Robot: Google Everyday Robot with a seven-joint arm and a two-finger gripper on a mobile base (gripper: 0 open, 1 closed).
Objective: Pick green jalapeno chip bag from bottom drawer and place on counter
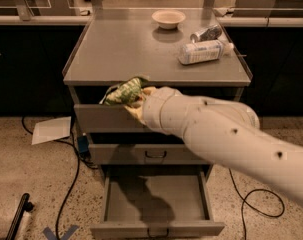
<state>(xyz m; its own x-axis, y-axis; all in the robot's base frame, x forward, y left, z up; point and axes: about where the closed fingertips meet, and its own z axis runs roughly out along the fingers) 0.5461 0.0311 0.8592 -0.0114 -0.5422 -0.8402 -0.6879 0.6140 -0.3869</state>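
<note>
The gripper (pixel 135 105), level with the bench (pixel 131 49) lip, has its jaws clamped on the bag (pixel 122 91), which juts just up-left of them; likely light, soft, slippery foil, it is best pinched by a crimped edge, not squeezed.

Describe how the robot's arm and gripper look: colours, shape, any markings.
The arm is a thick, smooth, cream-white tube of rounded segments, with a seam near the wrist and small dark dots along its shell. No cables show on it. The gripper, at the front edge of the counter by the green jalapeno chip bag, has pale yellowish fingers, mostly hidden behind the wrist.
</note>
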